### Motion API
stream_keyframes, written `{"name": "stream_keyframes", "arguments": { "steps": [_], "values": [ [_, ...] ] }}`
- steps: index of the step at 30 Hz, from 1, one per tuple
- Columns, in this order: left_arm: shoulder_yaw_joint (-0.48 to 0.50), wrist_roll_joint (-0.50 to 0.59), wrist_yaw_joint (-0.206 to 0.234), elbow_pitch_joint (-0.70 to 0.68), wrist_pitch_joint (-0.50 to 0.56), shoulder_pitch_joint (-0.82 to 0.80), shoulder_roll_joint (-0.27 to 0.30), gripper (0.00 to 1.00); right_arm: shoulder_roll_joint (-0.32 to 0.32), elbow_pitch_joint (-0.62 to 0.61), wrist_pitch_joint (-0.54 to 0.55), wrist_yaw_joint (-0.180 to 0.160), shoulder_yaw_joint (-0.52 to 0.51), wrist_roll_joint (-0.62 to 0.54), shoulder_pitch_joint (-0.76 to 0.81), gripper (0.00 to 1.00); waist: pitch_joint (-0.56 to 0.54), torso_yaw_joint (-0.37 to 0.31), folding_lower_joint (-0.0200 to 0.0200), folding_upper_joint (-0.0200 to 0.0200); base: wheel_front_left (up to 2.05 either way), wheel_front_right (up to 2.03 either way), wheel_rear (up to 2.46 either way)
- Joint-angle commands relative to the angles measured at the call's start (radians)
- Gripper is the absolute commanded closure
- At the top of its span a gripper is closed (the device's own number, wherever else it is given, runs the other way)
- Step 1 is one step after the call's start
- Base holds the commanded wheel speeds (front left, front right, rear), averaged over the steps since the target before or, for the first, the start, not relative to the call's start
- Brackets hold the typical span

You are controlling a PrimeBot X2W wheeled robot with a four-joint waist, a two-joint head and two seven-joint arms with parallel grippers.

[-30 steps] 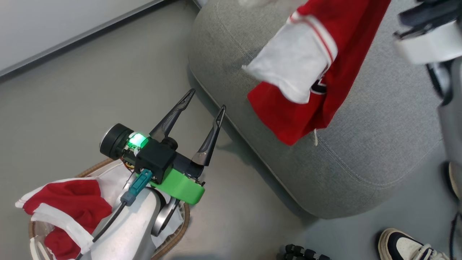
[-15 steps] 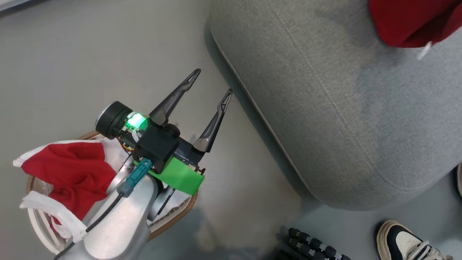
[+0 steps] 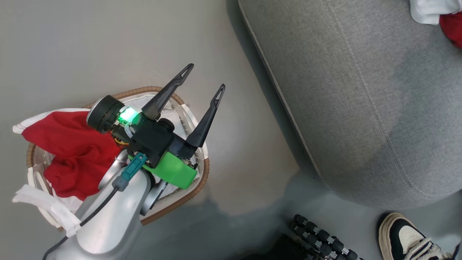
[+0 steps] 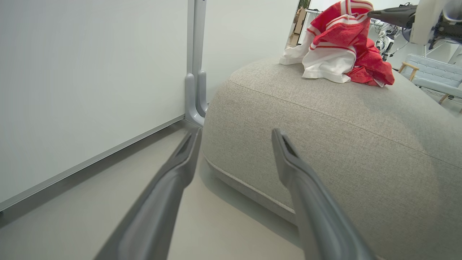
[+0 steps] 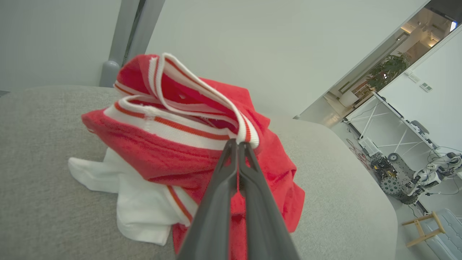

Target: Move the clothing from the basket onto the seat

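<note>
Head view has swung toward the basket (image 3: pixel 204 173) since a second ago. The first garment (image 5: pixel 173 144), hanging before, now lies heaped on the seat (image 3: pixel 361 108), the right gripper (image 5: pixel 236 144) pinched on its striped band. Over the basket the left gripper (image 3: pixel 205 76) spreads empty; the remaining garment (image 3: pixel 72 151) spills lengthwise over its left rim. Bare floor (image 3: pixel 245 144) between basket and seat edge
</note>
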Motion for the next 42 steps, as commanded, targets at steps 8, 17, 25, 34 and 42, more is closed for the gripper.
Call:
{"name": "stream_keyframes", "arguments": {
  "steps": [8, 17, 25, 34, 42],
  "values": [
    [0.042, 0.000, -0.003, 0.029, -0.001, 0.021, -0.008, 0.00, 0.099, -0.014, 0.000, -0.001, -0.076, -0.024, 0.159, 0.00, -0.039, 0.004, -0.0002, -0.0001, 0.00, 0.00, 0.00],
    [0.124, 0.008, -0.003, 0.051, -0.001, 0.079, -0.057, 0.00, 0.141, -0.120, 0.000, -0.001, 0.001, 0.020, 0.271, 0.00, -0.144, 0.028, -0.0002, -0.0001, 0.00, 0.00, 0.00],
    [0.208, 0.018, -0.003, 0.063, -0.001, 0.140, -0.108, 0.00, 0.162, -0.215, 0.000, -0.001, 0.150, 0.105, 0.310, 0.00, -0.241, 0.101, -0.0002, -0.0001, 0.00, 0.00, 0.00],
    [0.369, 0.036, -0.003, 0.086, -0.001, 0.237, -0.164, 0.00, 0.198, -0.248, 0.000, -0.001, 0.272, 0.170, 0.354, 0.00, -0.343, 0.206, -0.0002, -0.0001, 0.00, 0.00, 0.00],
    [0.522, 0.061, -0.003, 0.122, -0.001, 0.315, -0.199, 0.00, 0.222, -0.222, 0.000, -0.001, 0.327, 0.196, 0.422, 0.00, -0.415, 0.283, -0.0002, -0.0001, 0.00, 0.00, 0.00]
  ]
}}
